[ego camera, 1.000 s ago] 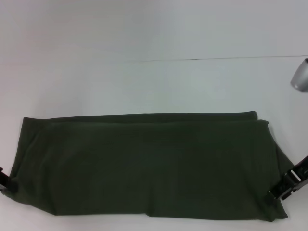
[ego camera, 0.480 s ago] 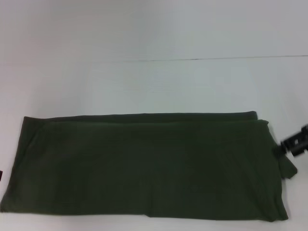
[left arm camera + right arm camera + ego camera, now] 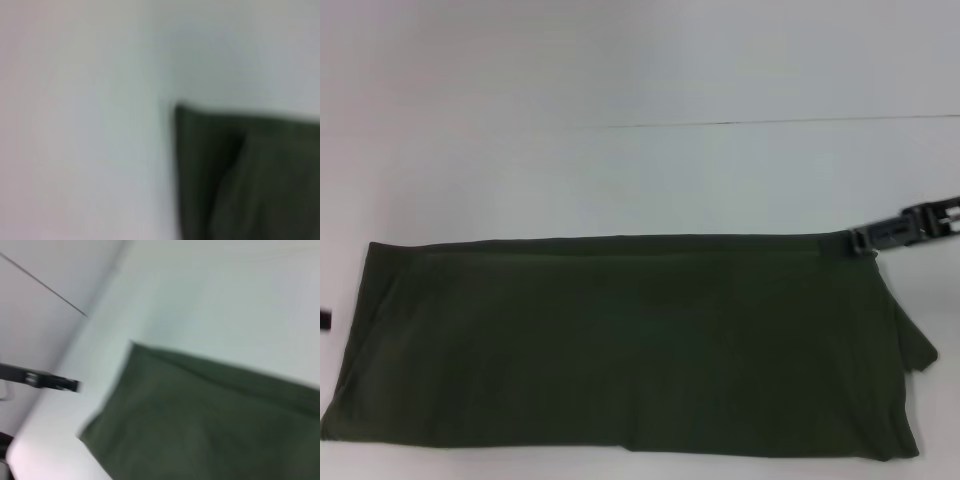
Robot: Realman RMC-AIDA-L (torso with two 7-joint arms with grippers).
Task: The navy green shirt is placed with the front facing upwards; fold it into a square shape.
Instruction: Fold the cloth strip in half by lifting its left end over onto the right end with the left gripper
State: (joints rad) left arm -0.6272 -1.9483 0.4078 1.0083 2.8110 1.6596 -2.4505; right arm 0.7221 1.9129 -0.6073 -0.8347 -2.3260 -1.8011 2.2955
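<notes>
The navy green shirt lies as a long band across the near part of the white table. Its plain green side faces up, and no lettering or collar shows. My right gripper reaches in from the right, its tip at the shirt's far right corner. Only a dark sliver of my left gripper shows at the left edge, just off the shirt's left end. The left wrist view shows one corner of the shirt on the table. The right wrist view looks along the shirt toward the distant left gripper.
A thin dark seam runs across the table beyond the shirt. A small flap of cloth sticks out at the shirt's right end. White table surface stretches behind the shirt.
The right gripper has travelled from the shirt's near right corner up to its far right corner. The left gripper has pulled back to the left. The near left corner now lies flat.
</notes>
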